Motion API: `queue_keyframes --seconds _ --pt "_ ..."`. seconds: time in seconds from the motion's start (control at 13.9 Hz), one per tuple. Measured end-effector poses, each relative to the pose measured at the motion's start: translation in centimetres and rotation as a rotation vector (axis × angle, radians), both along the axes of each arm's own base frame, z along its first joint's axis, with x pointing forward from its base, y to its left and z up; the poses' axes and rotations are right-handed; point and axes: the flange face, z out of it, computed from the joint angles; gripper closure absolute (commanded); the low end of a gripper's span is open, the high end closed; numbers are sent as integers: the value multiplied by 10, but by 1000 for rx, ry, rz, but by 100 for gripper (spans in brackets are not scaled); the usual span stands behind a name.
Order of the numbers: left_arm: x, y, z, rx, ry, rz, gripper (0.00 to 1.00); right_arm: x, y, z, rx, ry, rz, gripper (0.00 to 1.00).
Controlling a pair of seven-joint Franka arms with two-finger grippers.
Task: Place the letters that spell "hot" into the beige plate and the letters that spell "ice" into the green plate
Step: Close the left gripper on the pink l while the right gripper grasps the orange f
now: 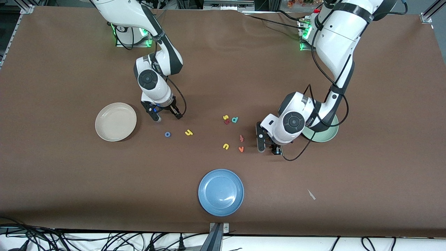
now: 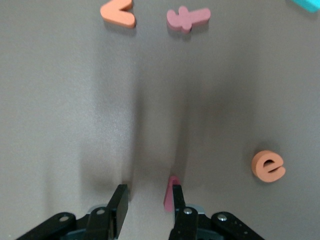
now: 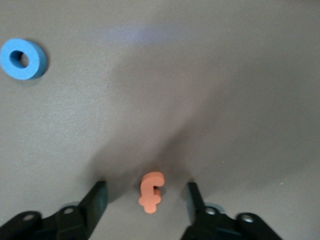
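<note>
My left gripper (image 1: 267, 148) (image 2: 149, 189) is down at the table beside the green plate (image 1: 328, 137), which the left arm partly hides. Its jaws stand apart: the dark red i (image 2: 171, 193) stands on edge against one finger, clear of the other. The orange e (image 2: 268, 166) lies close by. My right gripper (image 1: 167, 116) (image 3: 146, 186) is down next to the beige plate (image 1: 115, 121), open, with the orange t (image 3: 151, 191) lying between its fingers, touching neither. The blue o (image 1: 167, 134) (image 3: 22, 58) and yellow h (image 1: 189, 132) lie just nearer the camera.
A blue plate (image 1: 221, 192) sits near the front edge. Mid-table lie a yellow s (image 1: 225, 117), a teal d (image 1: 235, 120), a yellow u (image 1: 226, 146), an orange v (image 1: 240, 149) (image 2: 118, 12) and a reddish hooked letter (image 1: 241, 138) (image 2: 187, 17).
</note>
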Motion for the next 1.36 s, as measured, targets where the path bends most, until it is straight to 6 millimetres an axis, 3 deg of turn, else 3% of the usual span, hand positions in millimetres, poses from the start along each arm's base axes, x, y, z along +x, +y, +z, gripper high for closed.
queue_keyframes --seconds 0.22,0.65,1.36 --pt "0 0 0 1 -1 -5 58 1 1 3 4 -3 0 64" --pt "-1 0 0 1 0 -10 59 3 3 5 10 -11 0 85" --pt "-9 -6 3 9 14 -30 60 3 3 5 10 -11 0 98"
